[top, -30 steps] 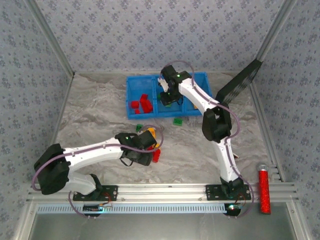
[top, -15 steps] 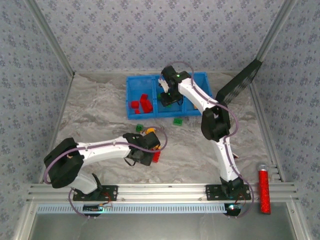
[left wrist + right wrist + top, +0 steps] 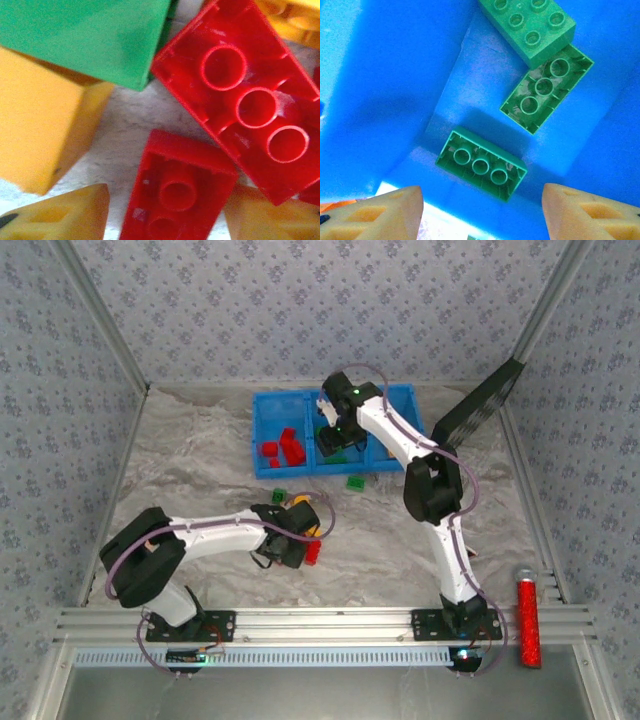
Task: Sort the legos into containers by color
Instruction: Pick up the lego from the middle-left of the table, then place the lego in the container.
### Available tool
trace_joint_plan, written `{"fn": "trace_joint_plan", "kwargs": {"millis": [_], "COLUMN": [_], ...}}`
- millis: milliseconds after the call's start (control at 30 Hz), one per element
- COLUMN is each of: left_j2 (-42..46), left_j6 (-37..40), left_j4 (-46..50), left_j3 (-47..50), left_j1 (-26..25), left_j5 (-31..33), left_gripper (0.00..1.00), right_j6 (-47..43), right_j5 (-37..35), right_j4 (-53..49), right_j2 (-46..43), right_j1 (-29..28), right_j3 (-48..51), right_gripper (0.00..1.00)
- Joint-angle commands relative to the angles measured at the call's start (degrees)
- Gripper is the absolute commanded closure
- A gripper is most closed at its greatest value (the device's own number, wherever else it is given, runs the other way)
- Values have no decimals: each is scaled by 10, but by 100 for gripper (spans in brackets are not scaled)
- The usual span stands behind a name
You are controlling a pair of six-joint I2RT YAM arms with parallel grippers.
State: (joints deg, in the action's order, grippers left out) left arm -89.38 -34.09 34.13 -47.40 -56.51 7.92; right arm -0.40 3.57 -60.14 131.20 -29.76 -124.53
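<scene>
Red on red, small brick (image 3: 177, 192) just beside a bigger brick (image 3: 245, 105): risks pinching 2 at once, left gripper (image 3: 164, 217) spread wide, empty (right gripper (image 3: 482, 210) too).

Under the right gripper (image 3: 482, 217), three green studded plastic bricks (image 3: 481, 164) lie on the bright blue plastic tray (image 3: 385, 90). Between the left gripper's (image 3: 165, 220) tan fingertips (image 3: 65, 212) sit red plastic bricks (image 3: 240, 95), with a yellow-orange brick (image 3: 45, 135) and a green brick (image 3: 90, 35) beyond. The counter (image 3: 190, 470) is grey-white marbled.

Bare bench (image 3: 190, 465) lies open left of the loose legos (image 3: 313, 552); the black panel (image 3: 480, 405) blocks the far right.
</scene>
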Motion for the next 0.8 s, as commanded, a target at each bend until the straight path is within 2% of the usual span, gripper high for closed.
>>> {"fn": "trace_joint_plan", "kwargs": {"millis": [0,133,300,433,500,567,767], "left_j2": [-14,-15,9,47,69,85,88], "left_j6": [3,-15,-39,-22,1,22,100], "left_j4": [-20,-22,-8,58,95,115,95], "left_j3": [13,27,39,-6,-50,-92,-199], "left_j1": [3,1,-7,-3,12,36,132], "left_j5": [-33,-51,-67,-38,-17,-4,-7], "left_gripper": [48,59,72,74,74,74,74], "right_j6": [2,10,31,52,58,52,12], "right_j5": [-16,-18,-18,-25,-23,22,75], "right_j4": [-24,-21,0,26,48,70,115], "right_j2": [-45,-79,-148,-196,-219,-237,-246], "right_j1": [-1,2,6,23,29,34,42], "right_j3": [3,24,102,178,223,267,342], "right_gripper": [34,33,29,27,27,26,24]}}
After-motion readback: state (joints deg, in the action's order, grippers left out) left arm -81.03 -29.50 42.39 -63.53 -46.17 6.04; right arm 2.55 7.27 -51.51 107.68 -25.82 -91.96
